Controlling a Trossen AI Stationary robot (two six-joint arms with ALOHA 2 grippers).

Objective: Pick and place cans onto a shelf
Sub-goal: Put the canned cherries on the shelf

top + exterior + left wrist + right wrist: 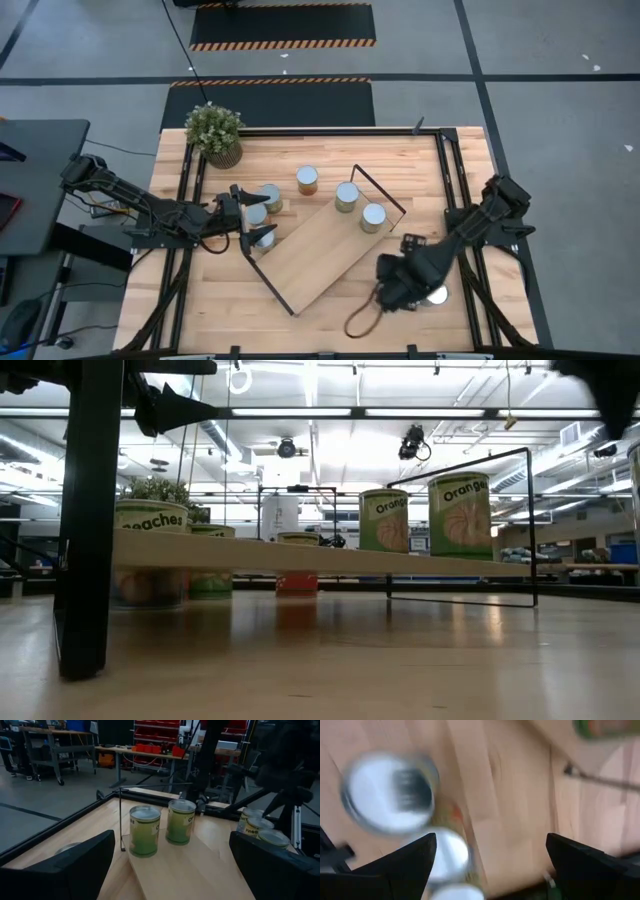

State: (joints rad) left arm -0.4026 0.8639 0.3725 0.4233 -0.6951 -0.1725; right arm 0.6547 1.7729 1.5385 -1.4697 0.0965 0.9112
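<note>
While two cans [359, 206] already stand on the shelf [320, 248], the right gripper [490, 865] hangs spread wide over loose cans [390, 795] on the counter [460, 160], seemingly lining up a grasp; the left gripper [250, 215] waits open beside the shelf's end.
</note>
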